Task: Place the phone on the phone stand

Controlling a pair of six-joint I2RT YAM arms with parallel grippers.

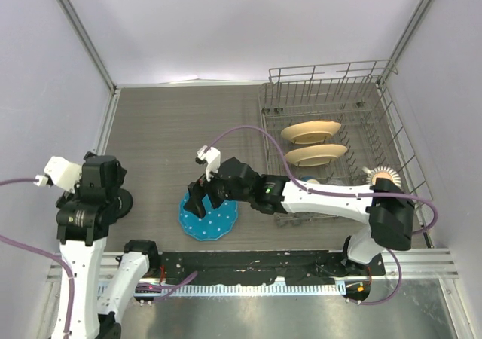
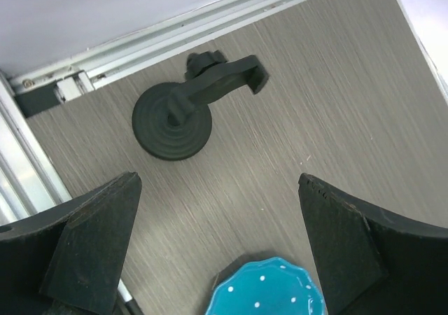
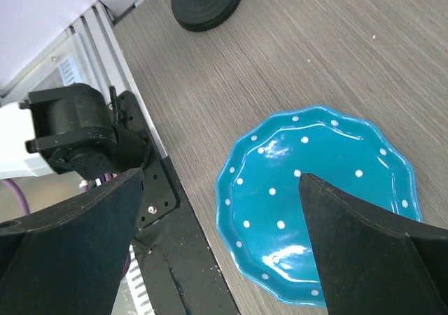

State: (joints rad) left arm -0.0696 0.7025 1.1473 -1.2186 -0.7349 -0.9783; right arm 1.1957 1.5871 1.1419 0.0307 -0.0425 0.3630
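The phone shows in no view. The phone stand, black with a disc base and a cradle arm, stands on the table at the left; it also shows in the right wrist view and, partly hidden by the left arm, in the top view. My left gripper is open and empty above the stand at the table's left edge. My right gripper is open and empty well above the blue dotted plate's far-left part. A dark edge shows under the plate's rim in the left wrist view.
A wire dish rack with two cream plates fills the right side. The black front rail and left arm base lie close to the plate. Walls enclose the table.
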